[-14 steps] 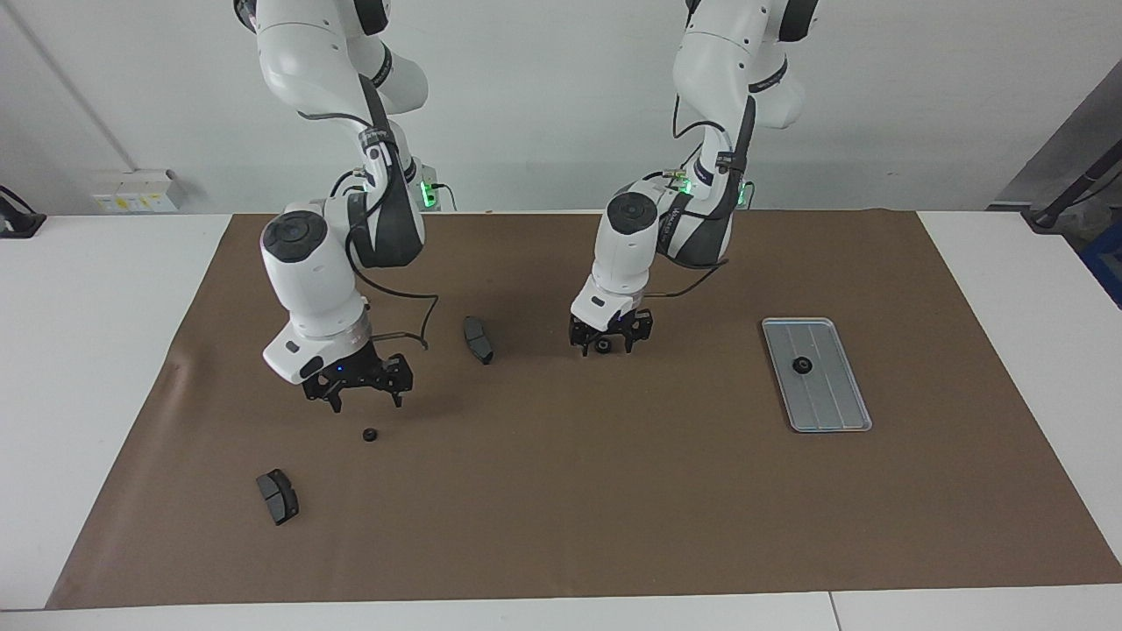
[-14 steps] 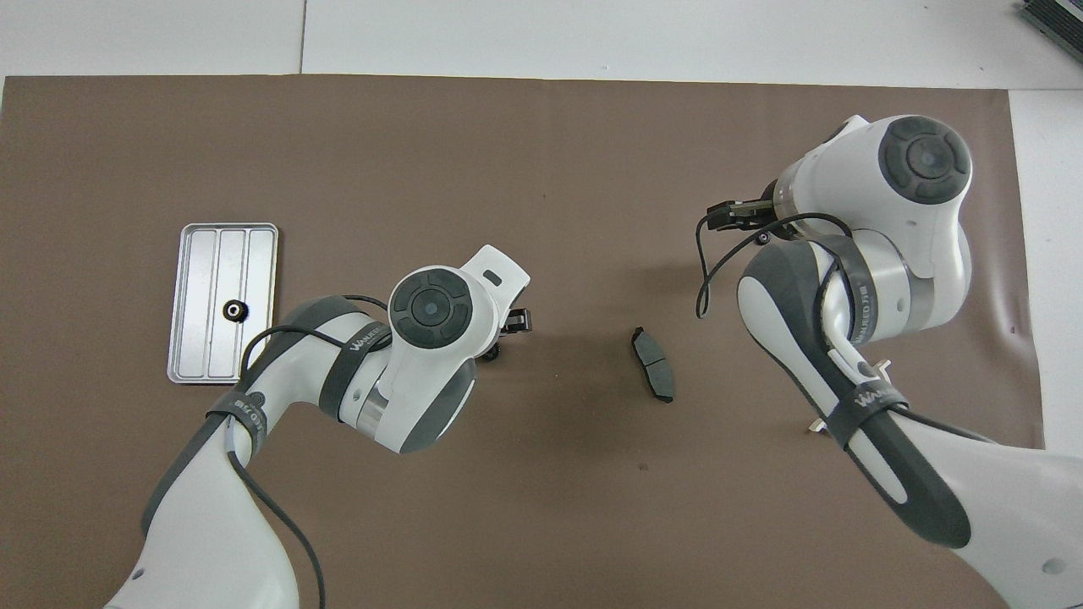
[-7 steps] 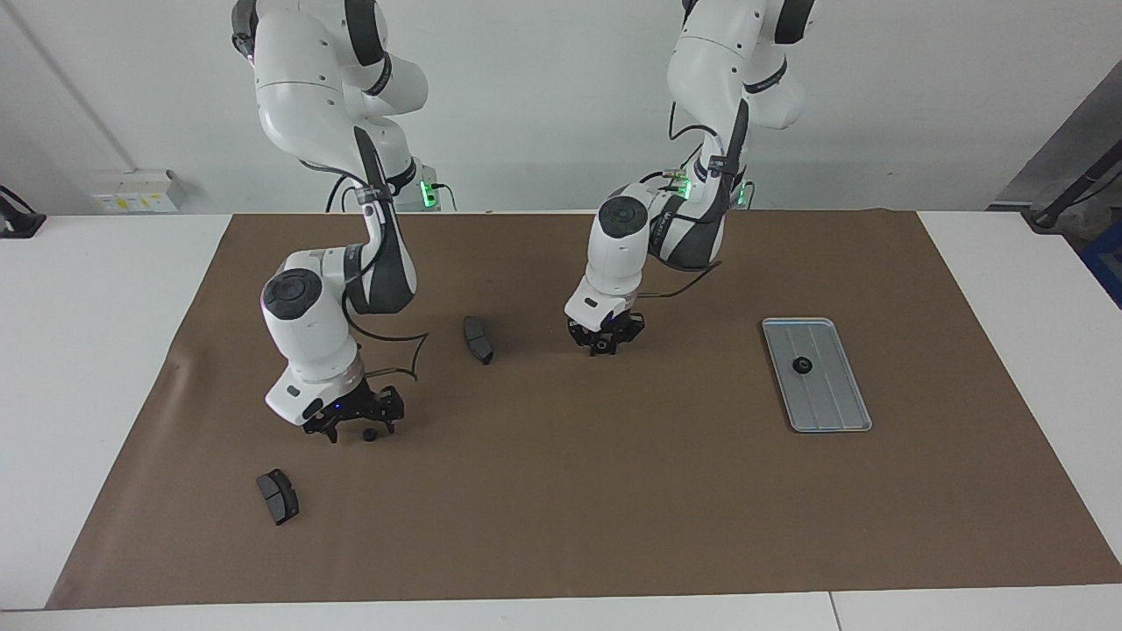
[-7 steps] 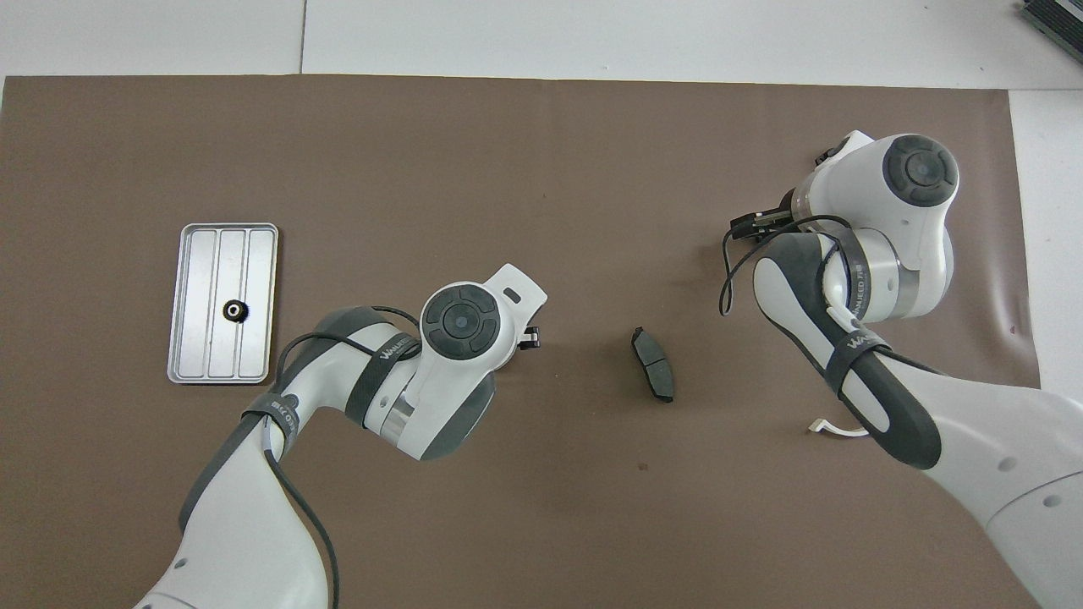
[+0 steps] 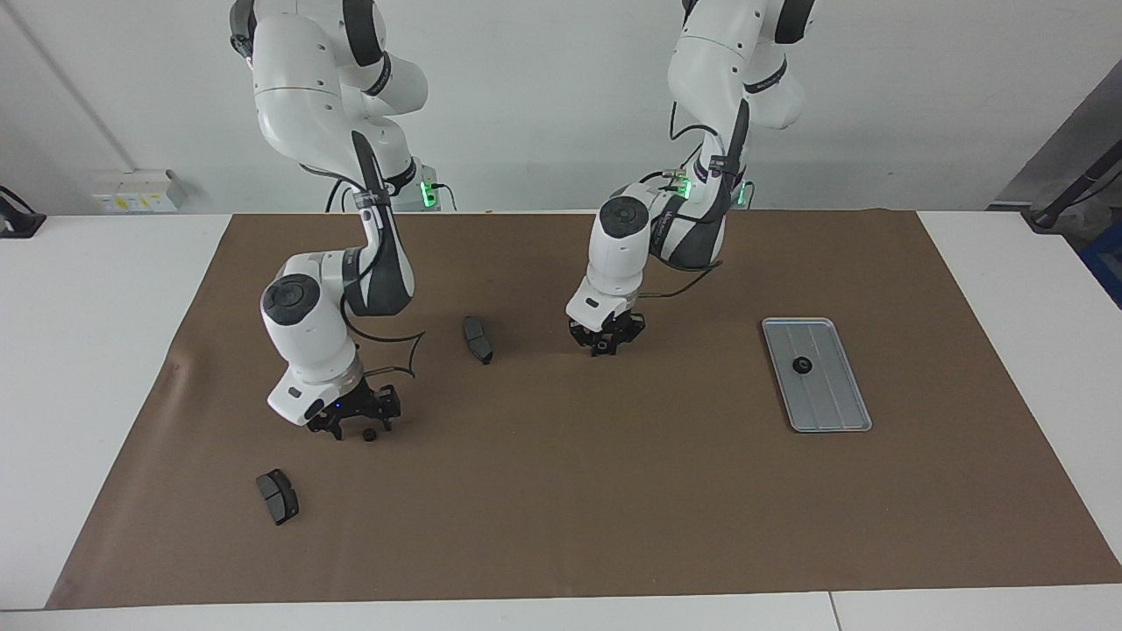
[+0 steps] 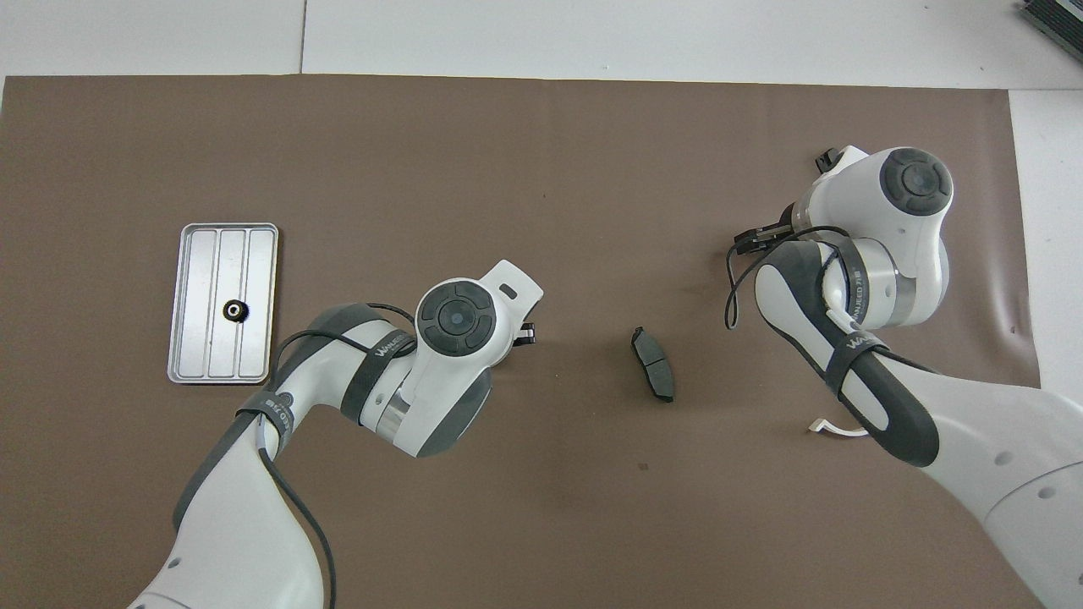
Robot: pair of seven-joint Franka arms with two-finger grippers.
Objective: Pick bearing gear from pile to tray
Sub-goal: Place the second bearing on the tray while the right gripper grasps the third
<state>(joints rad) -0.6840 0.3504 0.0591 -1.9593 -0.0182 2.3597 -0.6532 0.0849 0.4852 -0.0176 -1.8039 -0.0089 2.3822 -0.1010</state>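
1. In the overhead view the left arm's wrist covers the left gripper (image 5: 605, 343); whether anything sits between its fingers cannot be told.
2. The right arm's wrist hides only part of the right gripper (image 5: 354, 426) there.
3. At four o'clock, the right arm covers most of a white bracket (image 6: 833, 430).
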